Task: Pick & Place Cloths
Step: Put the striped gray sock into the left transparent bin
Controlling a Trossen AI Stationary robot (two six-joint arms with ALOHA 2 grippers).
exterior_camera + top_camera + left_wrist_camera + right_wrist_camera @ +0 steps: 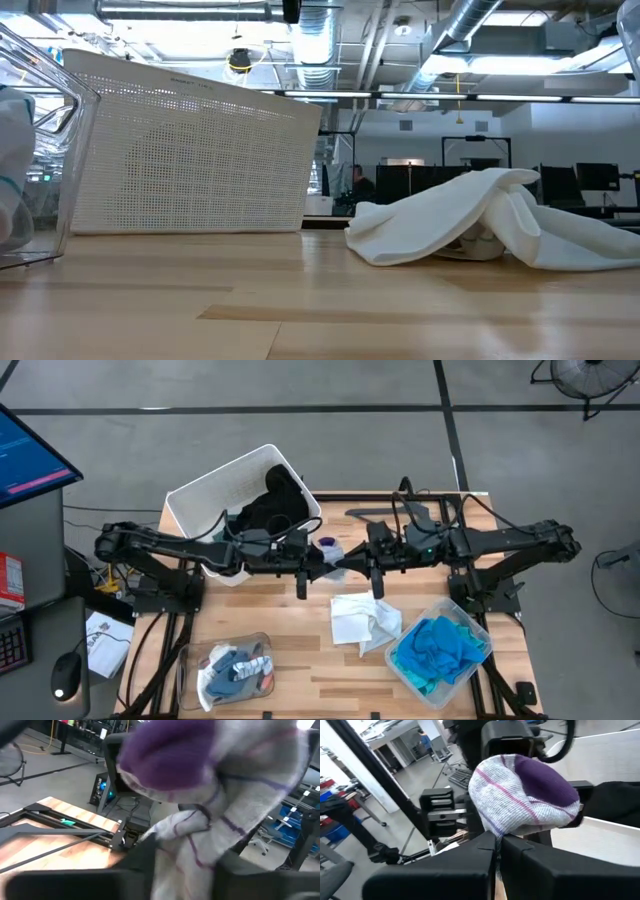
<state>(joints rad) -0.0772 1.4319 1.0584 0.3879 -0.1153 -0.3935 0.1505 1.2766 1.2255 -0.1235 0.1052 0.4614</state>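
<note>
Overhead, a purple-and-white striped cloth (328,548) hangs mid-air between both grippers at twelve o'clock of the white cloth (362,622). Right gripper (497,842) pinches it closed; left gripper (182,865) has its fingers around it too.

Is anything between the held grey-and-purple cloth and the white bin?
Nothing visible. The grey-and-purple cloth hangs between the left gripper and right gripper, just beside the white bin, whose open top shows only dark cloth inside.

I'm seeing the table (300,645) carrying a white bin (200,500) far left, white cloth (362,622) centre, two clear containers (438,685) near.
</note>
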